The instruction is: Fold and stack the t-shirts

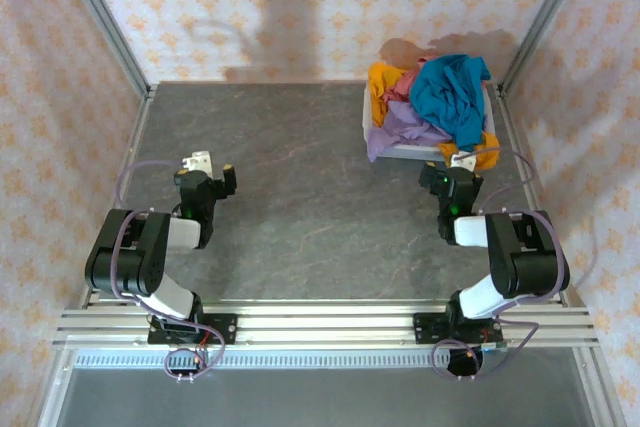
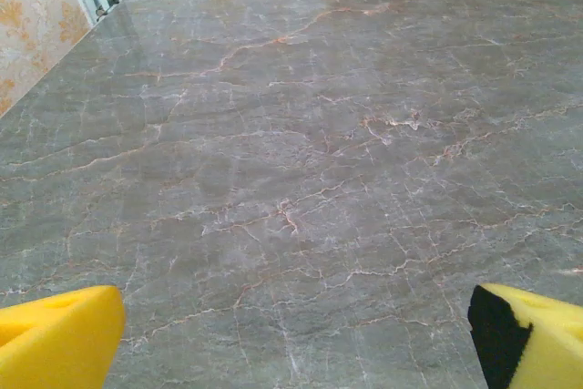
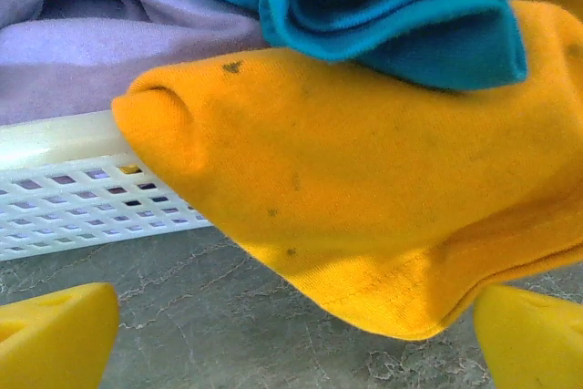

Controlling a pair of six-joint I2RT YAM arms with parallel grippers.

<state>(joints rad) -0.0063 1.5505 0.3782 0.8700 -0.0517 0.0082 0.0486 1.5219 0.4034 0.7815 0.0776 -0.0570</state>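
Nearest stand two arms, the left arm [image 1: 135,257] and the right arm [image 1: 515,257], on one grey marbled worktop [image 1: 300,177]. One white basket [image 1: 400,150] sits at the far right, heaped with four t-shirts [image 1: 430,107]. One teal t-shirt [image 1: 450,92] lies on top, with one lavender t-shirt [image 1: 400,127], one orange t-shirt [image 3: 346,198] drooping over the near rim, and one dusty-red t-shirt [image 1: 405,85]. Of the two tools, the right tool [image 3: 291,339] is spread wide and empty just beside the orange fold. The left tool [image 2: 291,343] is spread wide and empty over bare worktop at the left.

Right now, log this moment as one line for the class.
left gripper: open, above table | right gripper: open, near orange-yellow t-shirt draped over basket | teal-blue t-shirt: topmost in basket | folded: none
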